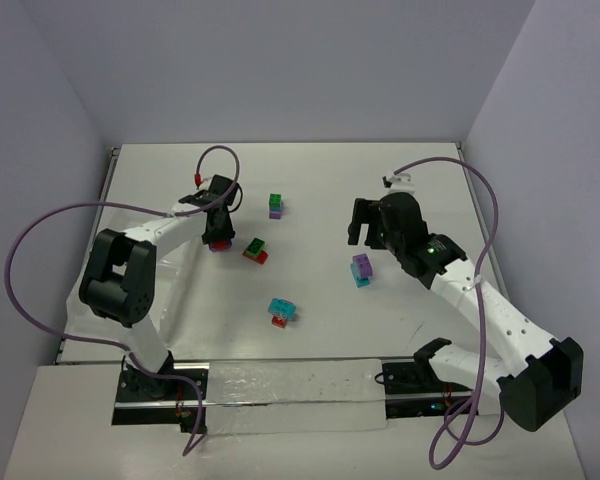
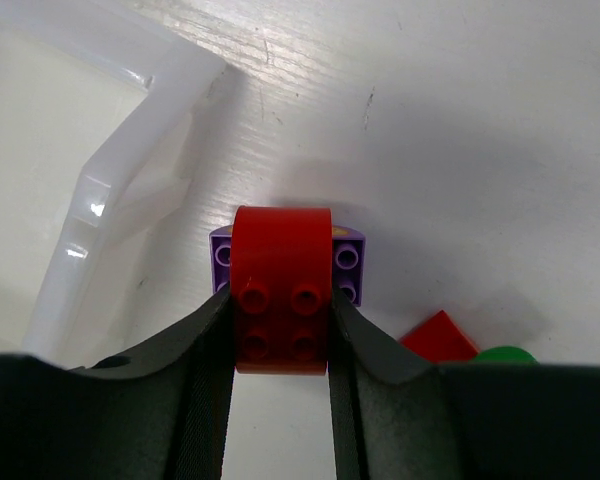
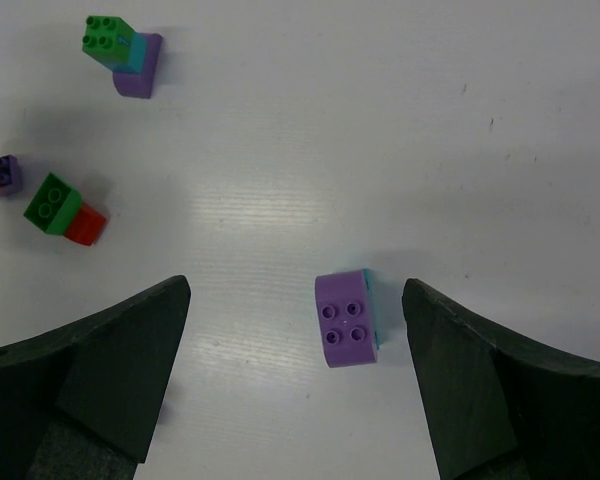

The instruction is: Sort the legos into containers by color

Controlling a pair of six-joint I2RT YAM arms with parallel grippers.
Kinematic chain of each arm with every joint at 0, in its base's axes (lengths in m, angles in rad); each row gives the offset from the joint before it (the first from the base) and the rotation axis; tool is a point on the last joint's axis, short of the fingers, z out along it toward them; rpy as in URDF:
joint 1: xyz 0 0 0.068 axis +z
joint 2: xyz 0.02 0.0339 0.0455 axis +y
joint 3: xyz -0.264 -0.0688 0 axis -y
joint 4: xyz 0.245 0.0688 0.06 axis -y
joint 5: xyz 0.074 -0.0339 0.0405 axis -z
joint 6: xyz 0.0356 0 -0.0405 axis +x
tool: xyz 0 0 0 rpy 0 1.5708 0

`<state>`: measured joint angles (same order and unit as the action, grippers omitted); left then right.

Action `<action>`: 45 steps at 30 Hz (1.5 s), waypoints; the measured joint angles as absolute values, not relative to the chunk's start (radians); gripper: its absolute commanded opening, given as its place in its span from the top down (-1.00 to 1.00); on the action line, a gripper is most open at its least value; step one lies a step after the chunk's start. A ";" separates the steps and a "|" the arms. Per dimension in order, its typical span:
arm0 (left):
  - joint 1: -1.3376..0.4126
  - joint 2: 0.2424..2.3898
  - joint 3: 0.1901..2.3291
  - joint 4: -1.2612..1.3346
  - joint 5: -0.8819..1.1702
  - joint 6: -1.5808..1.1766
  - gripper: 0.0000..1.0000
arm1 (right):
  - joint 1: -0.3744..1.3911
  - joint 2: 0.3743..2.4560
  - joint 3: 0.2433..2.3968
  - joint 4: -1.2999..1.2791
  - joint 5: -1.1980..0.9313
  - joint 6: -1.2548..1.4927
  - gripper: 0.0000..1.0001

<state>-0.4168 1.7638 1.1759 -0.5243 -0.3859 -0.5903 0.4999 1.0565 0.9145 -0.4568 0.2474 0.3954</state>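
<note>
Red brick (image 2: pixel 280 290), seated on a purple brick (image 2: pixel 348 262) just beside the clear tray (image 2: pixel 130 190) corner, is clamped in my left gripper (image 2: pixel 280 335). My right gripper (image 3: pixel 296 300) hangs spread wide near a purple-on-cyan pair (image 3: pixel 347 320).

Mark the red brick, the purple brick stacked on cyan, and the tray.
red brick (image 2: pixel 280 318): left wrist view, on its studded face.
purple brick (image 3: pixel 346 321): right wrist view, on its studded top.
tray (image 2: pixel 130 190): left wrist view, on its translucent side wall.
</note>
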 measured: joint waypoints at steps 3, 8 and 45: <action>-0.411 1.709 1.189 -0.562 -0.328 -0.579 1.00 | 0.500 1.052 0.946 -0.467 0.242 0.390 -0.94; -0.383 1.502 1.246 -0.578 -0.097 -0.544 1.00 | 0.500 1.014 0.963 -0.455 0.125 0.344 -0.94; -0.371 1.316 1.297 -0.479 0.823 -0.432 1.00 | 0.789 1.040 0.771 0.334 -0.317 -0.293 -1.00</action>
<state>-0.3714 1.3156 1.2965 -0.4792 0.8228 -0.4325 0.7886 1.0401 0.7710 0.3338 -0.3167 -0.2934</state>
